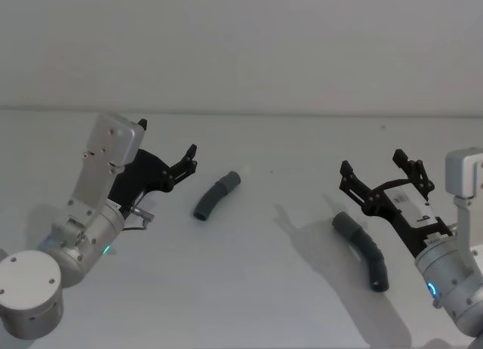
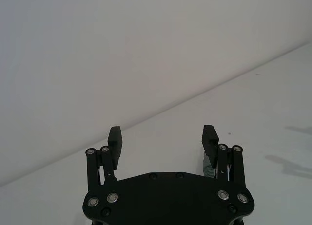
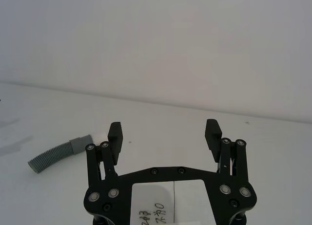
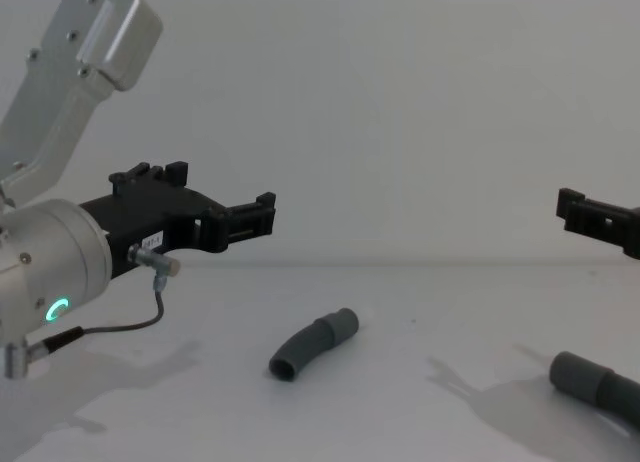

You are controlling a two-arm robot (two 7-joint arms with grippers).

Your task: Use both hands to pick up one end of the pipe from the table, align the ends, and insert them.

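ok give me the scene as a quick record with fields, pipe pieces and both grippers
left pipe piece: lying on the table, nothing touching it
right pipe piece: lying on the table, nothing touching it
pieces: well apart, not joined
left gripper: open, empty, raised beside the left pipe piece
right gripper: open, empty, raised near the right pipe piece
task stage: nothing picked up yet
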